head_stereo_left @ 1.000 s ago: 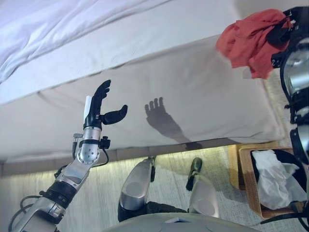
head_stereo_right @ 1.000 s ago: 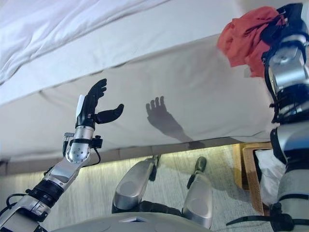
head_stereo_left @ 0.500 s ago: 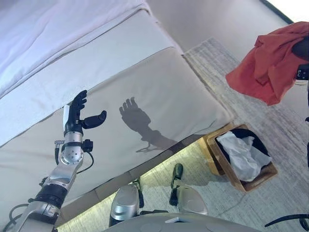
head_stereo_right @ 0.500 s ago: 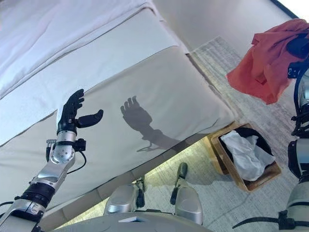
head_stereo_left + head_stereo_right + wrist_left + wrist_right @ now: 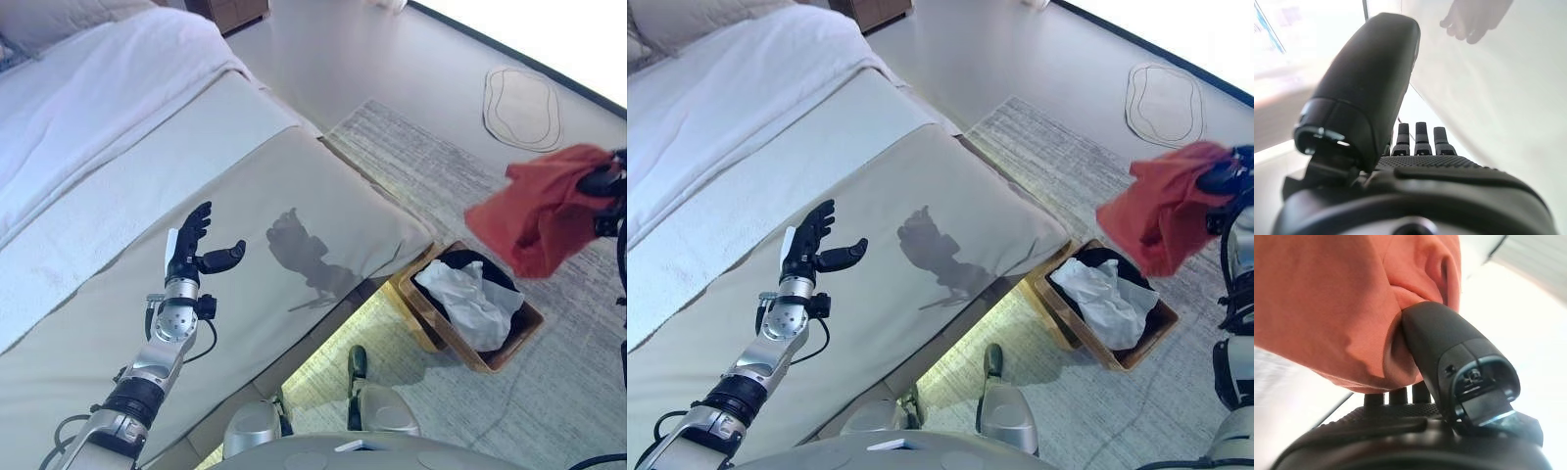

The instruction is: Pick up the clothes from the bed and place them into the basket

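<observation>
My right hand (image 5: 600,182) is shut on a red garment (image 5: 534,215) and holds it in the air at the far right, above and just right of the wooden basket (image 5: 433,315) on the floor rug. The right wrist view shows the thumb (image 5: 1449,347) pressed into the red cloth (image 5: 1337,298). The basket holds white cloth (image 5: 468,294). My left hand (image 5: 191,253) is open and empty, raised over the beige foot of the bed (image 5: 118,323); its straight fingers (image 5: 1420,134) show in the left wrist view.
The bed has a white duvet (image 5: 88,108) further up. A grey rug (image 5: 441,176) lies under the basket beside the bed. An oval mat (image 5: 522,106) lies on the floor beyond. Wooden furniture (image 5: 230,10) stands at the far wall.
The camera has swung right, bringing more floor and the basket into view. My right hand has carried the red garment off the bed side and slightly higher, to just above the basket.
</observation>
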Tool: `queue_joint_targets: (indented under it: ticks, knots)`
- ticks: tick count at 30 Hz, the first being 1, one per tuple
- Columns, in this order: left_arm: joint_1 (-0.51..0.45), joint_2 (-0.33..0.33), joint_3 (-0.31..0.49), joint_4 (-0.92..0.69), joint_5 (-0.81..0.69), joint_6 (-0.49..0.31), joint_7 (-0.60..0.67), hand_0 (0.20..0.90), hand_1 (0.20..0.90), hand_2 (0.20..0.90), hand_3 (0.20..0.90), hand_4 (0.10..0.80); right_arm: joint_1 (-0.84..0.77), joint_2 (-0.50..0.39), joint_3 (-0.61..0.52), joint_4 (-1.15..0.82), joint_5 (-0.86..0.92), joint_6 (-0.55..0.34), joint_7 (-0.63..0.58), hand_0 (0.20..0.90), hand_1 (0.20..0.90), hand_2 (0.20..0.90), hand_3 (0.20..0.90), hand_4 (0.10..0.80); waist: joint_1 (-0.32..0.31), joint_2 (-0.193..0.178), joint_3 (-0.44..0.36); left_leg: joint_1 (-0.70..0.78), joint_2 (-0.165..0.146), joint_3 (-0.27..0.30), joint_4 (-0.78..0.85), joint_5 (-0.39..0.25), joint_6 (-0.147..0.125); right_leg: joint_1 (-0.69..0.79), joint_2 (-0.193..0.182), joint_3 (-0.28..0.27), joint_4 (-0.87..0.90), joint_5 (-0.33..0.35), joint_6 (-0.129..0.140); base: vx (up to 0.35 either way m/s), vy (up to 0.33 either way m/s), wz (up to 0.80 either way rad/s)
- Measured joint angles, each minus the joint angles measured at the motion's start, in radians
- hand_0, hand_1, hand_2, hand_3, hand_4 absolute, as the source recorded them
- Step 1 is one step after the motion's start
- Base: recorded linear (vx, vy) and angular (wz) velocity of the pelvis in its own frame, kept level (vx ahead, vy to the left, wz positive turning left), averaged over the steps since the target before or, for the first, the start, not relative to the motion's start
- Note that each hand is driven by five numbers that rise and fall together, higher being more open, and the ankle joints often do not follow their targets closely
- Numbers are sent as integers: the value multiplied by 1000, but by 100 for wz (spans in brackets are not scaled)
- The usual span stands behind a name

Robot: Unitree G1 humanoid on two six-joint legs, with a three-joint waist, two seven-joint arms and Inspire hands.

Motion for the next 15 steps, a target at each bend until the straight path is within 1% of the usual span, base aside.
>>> queue_joint_targets:
  ticks: [5, 9, 13, 15]
  knots:
    - [3, -2, -9, 0, 0, 27, -2, 900, 900, 900, 900, 800, 59, 53, 0, 8, -22, 32, -4, 300, 300, 300, 200, 100, -17, 18, -25, -14, 1, -1, 0, 0, -1, -17, 2, 5, 0, -3, 3, -24, -75, -3]
    - [7, -1, -21, 0, 0, 31, -10, 900, 900, 900, 900, 800, 81, 104, 0, 63, -22, 35, -11, 300, 300, 300, 200, 100, -17, 25, -32, -30, 3, 1, 0, 4, 4, -34, 4, 7, 0, -3, 3, -63, -69, -2]
    - [18, -1, -26, 1, 0, 31, -25, 900, 900, 900, 900, 800, 81, 135, 0, 117, -22, 34, -14, 300, 300, 300, 200, 100, -16, 43, -40, -48, 0, 0, 4, 13, 4, -51, 2, 7, 0, 4, 1, -20, -37, 1]
    - [25, -1, -27, 0, 0, 31, -30, 900, 900, 900, 900, 800, 83, 137, 0, 125, -22, 32, -17, 300, 300, 300, 200, 100, -15, 59, -42, -48, -2, -1, 4, 14, 4, -51, 0, 8, 0, 4, 1, 0, -18, 0]
